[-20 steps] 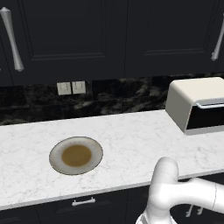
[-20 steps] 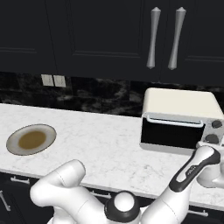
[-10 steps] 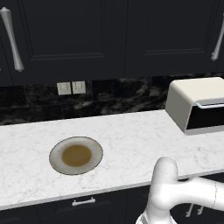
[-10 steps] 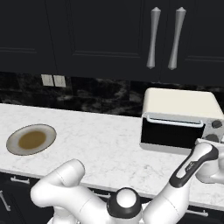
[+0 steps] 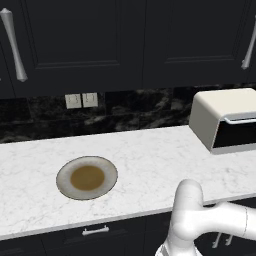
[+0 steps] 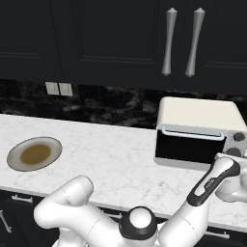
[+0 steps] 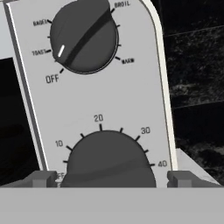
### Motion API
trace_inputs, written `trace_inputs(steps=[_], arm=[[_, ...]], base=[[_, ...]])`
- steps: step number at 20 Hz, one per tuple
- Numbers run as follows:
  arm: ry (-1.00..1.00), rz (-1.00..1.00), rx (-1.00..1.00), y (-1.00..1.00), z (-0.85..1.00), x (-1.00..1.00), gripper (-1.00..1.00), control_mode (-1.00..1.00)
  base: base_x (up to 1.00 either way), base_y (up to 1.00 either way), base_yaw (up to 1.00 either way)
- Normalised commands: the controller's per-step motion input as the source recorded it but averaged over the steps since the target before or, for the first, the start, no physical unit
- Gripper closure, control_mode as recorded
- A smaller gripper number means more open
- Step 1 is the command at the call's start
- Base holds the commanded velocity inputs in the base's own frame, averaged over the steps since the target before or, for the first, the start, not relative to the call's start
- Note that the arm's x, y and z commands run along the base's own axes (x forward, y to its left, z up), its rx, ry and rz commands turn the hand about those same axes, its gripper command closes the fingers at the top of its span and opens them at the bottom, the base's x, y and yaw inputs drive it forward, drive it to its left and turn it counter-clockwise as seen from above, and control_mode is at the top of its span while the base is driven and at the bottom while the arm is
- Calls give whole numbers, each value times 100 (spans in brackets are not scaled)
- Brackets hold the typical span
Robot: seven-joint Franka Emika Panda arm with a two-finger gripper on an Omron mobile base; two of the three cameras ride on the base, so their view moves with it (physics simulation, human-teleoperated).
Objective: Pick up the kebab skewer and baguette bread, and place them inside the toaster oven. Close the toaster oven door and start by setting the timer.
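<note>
Gripper (image 7: pixel 109 179) fingers spread apart — one on each side of the timer knob (image 7: pixel 109 159) of the closed toaster oven (image 6: pixel 200 132).

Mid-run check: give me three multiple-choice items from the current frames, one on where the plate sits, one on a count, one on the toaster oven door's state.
1. Where is the plate relative to the toaster oven?
A. To its left along the counter
B. On top of it
C. Inside it

2. How many knobs are on the oven's control panel in the hand view?
A. One
B. Two
C. Four

3. The toaster oven door is:
A. Removed
B. Hanging fully open
C. Closed

Answers: 1 A, it lies far left on the marble counter. 2 B, the mode knob sits above the timer knob. 3 C, the black panel stands flush with the front.
</note>
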Motion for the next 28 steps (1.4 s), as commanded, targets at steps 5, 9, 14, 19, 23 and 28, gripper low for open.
trace_inputs(steps=[5,9,14,19,23,28], arm=[[0,0,0,0,1,0,-100,-100],[0,0,0,0,0,0,-100,-100],[0,0,0,0,0,0,-100,-100],[0,0,0,0,0,0,-100,-100],[0,0,0,0,0,0,-100,-100],[0,0,0,0,0,0,100,-100]], base=[[0,0,0],[0,0,0],[0,0,0],[0,0,0],[0,0,0],[0,0,0]])
